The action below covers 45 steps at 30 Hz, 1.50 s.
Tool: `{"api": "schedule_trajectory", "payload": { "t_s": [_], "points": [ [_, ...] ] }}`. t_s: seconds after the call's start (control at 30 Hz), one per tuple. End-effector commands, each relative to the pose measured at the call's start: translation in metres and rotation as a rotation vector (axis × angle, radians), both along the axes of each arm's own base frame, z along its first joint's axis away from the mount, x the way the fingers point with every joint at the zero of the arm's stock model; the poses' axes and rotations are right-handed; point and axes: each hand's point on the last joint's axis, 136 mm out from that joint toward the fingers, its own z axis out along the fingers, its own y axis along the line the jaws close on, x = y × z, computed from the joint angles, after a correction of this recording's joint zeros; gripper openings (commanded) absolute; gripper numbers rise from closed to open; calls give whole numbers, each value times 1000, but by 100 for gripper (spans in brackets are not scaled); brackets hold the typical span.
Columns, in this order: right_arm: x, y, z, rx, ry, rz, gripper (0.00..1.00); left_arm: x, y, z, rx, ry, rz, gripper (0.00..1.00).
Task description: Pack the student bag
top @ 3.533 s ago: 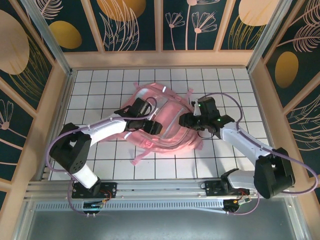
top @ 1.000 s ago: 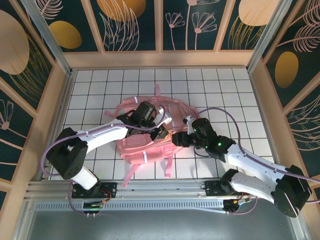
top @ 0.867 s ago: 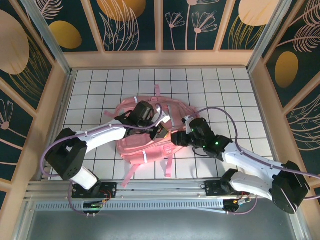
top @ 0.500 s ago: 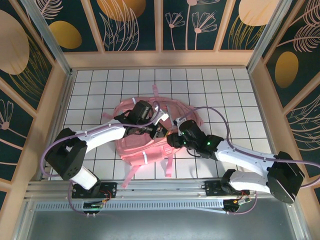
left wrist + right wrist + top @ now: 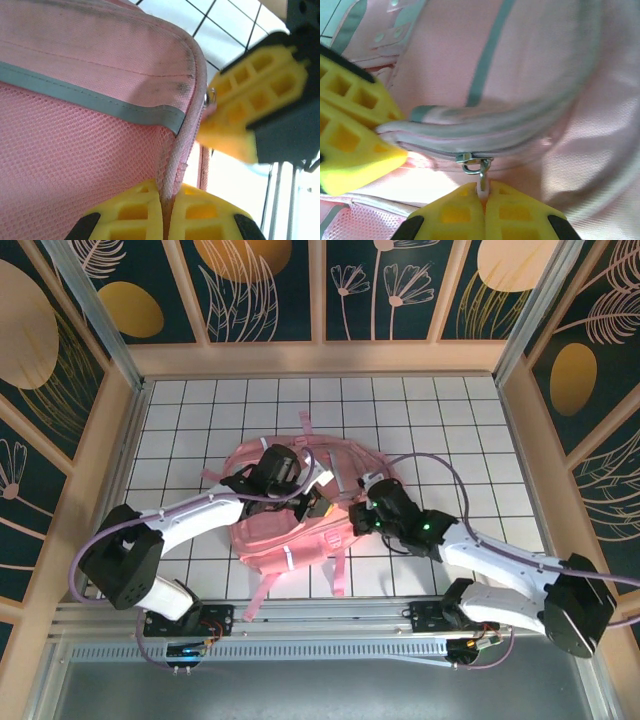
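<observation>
Tabletop (image 5: 460, 410): student bag (image 5: 275, 538) in both jaws

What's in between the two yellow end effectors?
The student bag's zipped pink edge with its metal zipper pull, as the right wrist view shows.

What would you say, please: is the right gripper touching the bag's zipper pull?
Touching. The right wrist view shows the right gripper closed on the zipper pull of the student bag.

Soft pink student bag (image 5: 272, 538) lies slumped flat.
</observation>
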Motion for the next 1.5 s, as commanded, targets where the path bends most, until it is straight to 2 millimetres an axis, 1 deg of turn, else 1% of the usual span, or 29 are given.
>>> {"api": "schedule_trajectory", "payload": {
  "t_s": [0.0, 0.13, 0.27, 0.33, 0.4, 0.43, 0.47, 0.5, 0.53, 0.57, 0.6, 0.63, 0.67, 0.7, 0.73, 0.8, 0.83, 0.87, 0.93, 0.97, 1.03, 1.13, 1.17, 1.2, 1.23, 1.27, 1.33, 1.4, 1.47],
  "points": [
    [-3, -35, -29, -62, 84, -51, 0, -10, 9, 4, 23, -44, -76, 0],
    [-1, -29, -23, -29, 77, 8, 0, -6, 19, -2, 107, -86, -82, 0],
    [-11, -15, -30, 31, 124, 70, 0, 0, 29, -2, 145, -124, -60, 0],
    [-15, -15, -36, 41, 141, 72, 0, 7, 39, -5, 181, -165, -24, 0],
    [-19, -18, -42, 43, 155, 65, 0, 19, 54, -8, 231, -231, 48, 6],
    [-21, -18, -44, 45, 161, 68, 0, 24, 62, -7, 249, -264, 81, 17],
    [-25, -16, -45, 53, 169, 88, 0, 31, 71, -3, 266, -311, 122, 27],
    [-30, -12, -45, 69, 175, 124, 0, 42, 80, 2, 291, -365, 179, 41],
    [-36, -7, -45, 87, 184, 169, 0, 52, 90, 9, 316, -429, 246, 61],
    [-41, -2, -45, 104, 197, 203, 15, 63, 102, 16, 342, -493, 324, 79],
    [-45, 2, -44, 115, 209, 227, 27, 71, 112, 21, 366, -535, 388, 90],
    [-48, 6, -41, 131, 220, 249, 38, 77, 122, 25, 390, -568, 443, 96],
    [-49, 7, -38, 137, 229, 247, 44, 80, 130, 28, 406, -575, 491, 99],
    [-47, 7, -35, 136, 236, 229, 46, 80, 136, 30, 408, -556, 533, 99],
    [-43, 2, -32, 120, 242, 184, 48, 78, 142, 30, 398, -502, 588, 99],
    [-29, -14, -25, 66, 235, 62, 52, 75, 153, 31, 349, -335, 761, 99],
    [-21, -21, -19, 46, 226, 17, 54, 70, 155, 28, 309, -217, 848, 99],
    [-15, -26, -13, 37, 220, -8, 55, 60, 150, 22, 276, -102, 866, 99],
    [-4, -28, 0, 47, 208, -19, 57, 39, 132, 13, 204, 78, 822, 99],
    [4, -26, 8, 63, 204, -15, 58, 31, 127, 8, 161, 168, 837, 99],
    [23, -19, 20, 102, 214, -6, 58, 18, 130, -4, 101, 290, 909, 99],
    [66, -8, 29, 147, 215, -33, 58, -1, 144, -24, 6, 464, 1066, 99],
    [83, -1, 31, 154, 200, -38, 58, -8, 153, -31, -3, 509, 1135, 99],
    [97, 4, 34, 158, 182, -36, 58, -11, 161, -33, -17, 536, 1197, 99],
    [113, 7, 26, 136, 183, -49, 57, -16, 169, -36, -30, 557, 1243, 99],
    [130, 5, 23, 117, 178, -88, 56, -19, 172, -37, -58, 573, 1263, 99],
    [154, 3, 10, 112, 200, -119, 55, -20, 173, -36, -132, 594, 1284, 99],
    [168, -2, -7, 109, 238, -142, 50, -20, 173, -37, -184, 615, 1290, 99],
    [172, -3, -28, 94, 285, -139, 45, -19, 180, -42, -176, 610, 1321, 99]
  ]
}}
